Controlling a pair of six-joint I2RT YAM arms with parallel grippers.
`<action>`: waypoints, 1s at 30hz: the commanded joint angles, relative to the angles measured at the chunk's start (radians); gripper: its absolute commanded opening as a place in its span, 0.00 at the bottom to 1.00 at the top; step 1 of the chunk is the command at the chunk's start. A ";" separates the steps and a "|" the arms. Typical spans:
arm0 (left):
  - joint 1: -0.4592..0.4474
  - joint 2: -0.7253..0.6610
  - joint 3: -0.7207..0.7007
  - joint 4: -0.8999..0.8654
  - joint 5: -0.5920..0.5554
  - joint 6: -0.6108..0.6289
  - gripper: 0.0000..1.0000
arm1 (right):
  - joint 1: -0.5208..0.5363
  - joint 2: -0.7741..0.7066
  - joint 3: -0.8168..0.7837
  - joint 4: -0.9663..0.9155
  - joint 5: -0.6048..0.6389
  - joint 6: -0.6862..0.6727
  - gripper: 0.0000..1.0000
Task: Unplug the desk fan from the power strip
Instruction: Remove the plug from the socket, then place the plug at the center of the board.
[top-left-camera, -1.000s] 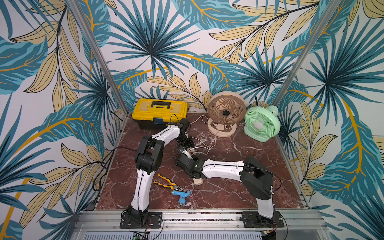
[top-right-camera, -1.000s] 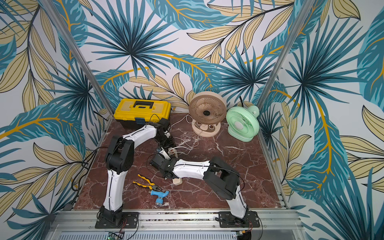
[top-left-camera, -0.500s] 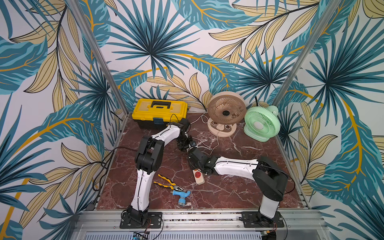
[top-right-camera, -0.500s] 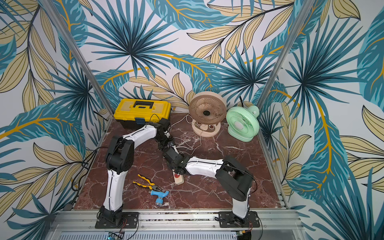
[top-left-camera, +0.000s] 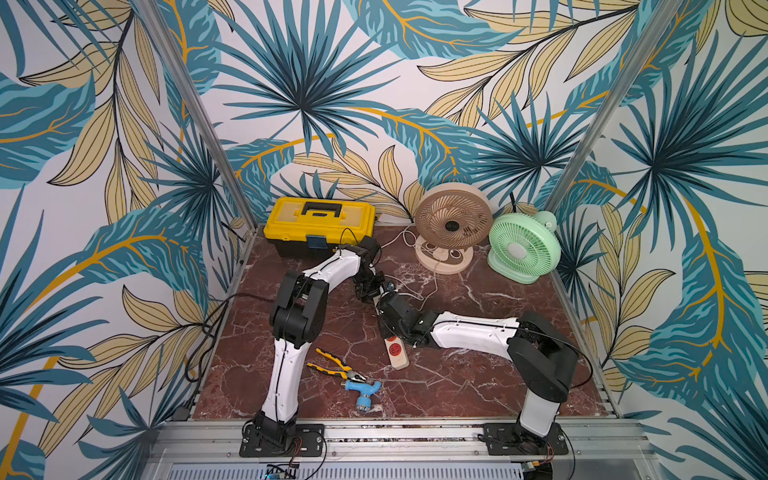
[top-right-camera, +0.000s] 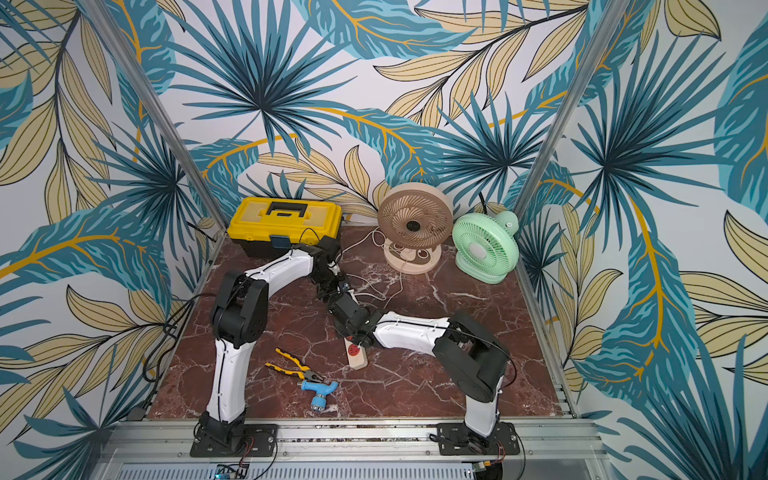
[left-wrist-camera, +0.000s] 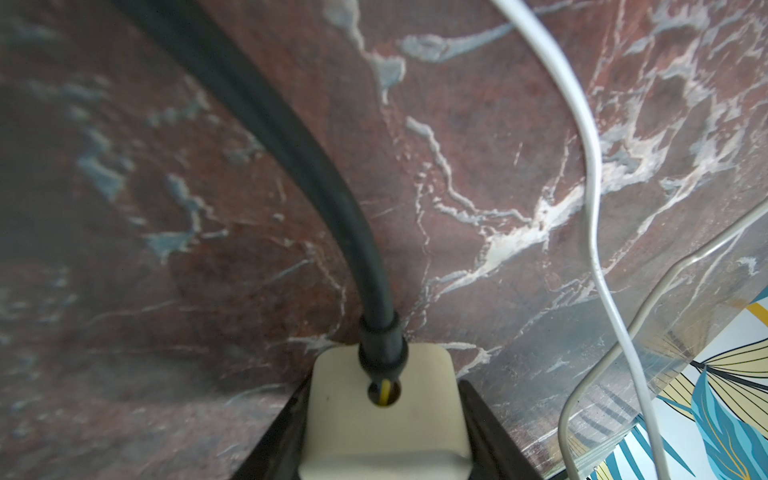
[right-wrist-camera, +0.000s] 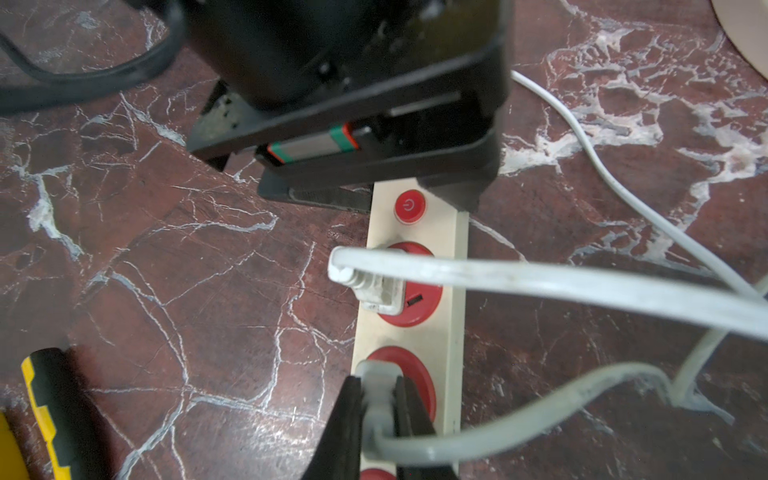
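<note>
Right gripper (right-wrist-camera: 378, 415): pinched shut on grey plug (right-wrist-camera: 376, 382), still over power strip (right-wrist-camera: 451, 332). Right underneath: red socket (right-wrist-camera: 419, 399), plug seemingly seated. Just beyond: white plug (right-wrist-camera: 380, 291), untouched. Further out: left gripper (left-wrist-camera: 382, 436) clamped on strip's cord end. Means grip done, pull next, probably.

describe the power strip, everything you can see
The power strip is a cream plastic bar flat on the marble table: red round sockets in a row, a red button and dark cord at the end the left gripper clamps. It holds a white plug and a grey plug, pinched by the right gripper.
</note>
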 joint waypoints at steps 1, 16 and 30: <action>0.009 0.142 -0.067 0.011 -0.191 0.055 0.00 | -0.009 -0.058 -0.020 -0.053 0.017 0.013 0.00; 0.009 0.144 -0.065 0.005 -0.191 0.059 0.00 | -0.108 -0.299 -0.170 0.002 -0.056 0.091 0.00; 0.009 0.145 -0.063 0.005 -0.188 0.061 0.00 | -0.252 -0.546 -0.284 -0.149 0.042 0.030 0.00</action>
